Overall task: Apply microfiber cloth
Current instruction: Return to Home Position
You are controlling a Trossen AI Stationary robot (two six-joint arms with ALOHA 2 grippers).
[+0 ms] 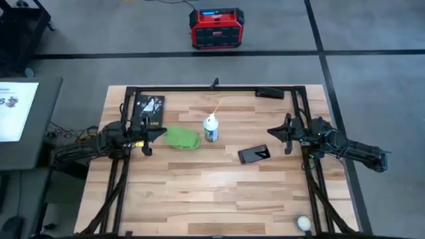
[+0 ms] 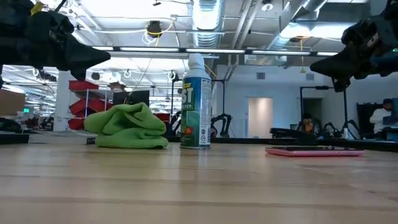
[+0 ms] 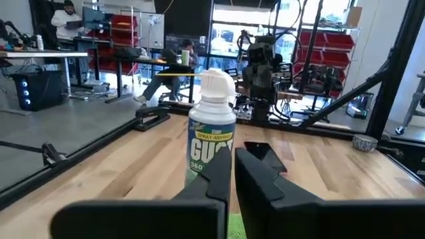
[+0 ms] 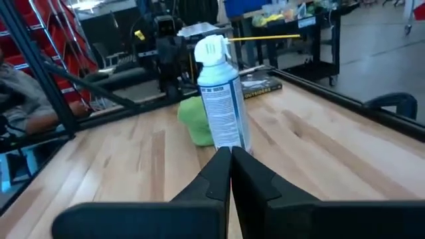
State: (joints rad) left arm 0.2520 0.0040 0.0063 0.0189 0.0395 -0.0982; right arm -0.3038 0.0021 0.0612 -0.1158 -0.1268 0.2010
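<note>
One microfiber cloth heaped, seen low.

- A bright lime-green, soft microfiber cloth, crumpled into a loose rounded heap with folds, not spread flat.
- It lies free on the pale wooden table, just beside the white spray can.

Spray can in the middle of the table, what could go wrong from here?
The spray can stands tall and narrow, close beside the microfiber cloth; if the left gripper reaches for the cloth, it might tip the can. A falling can could land on the pink phone, which lies flat nearby, near the right gripper.
</note>
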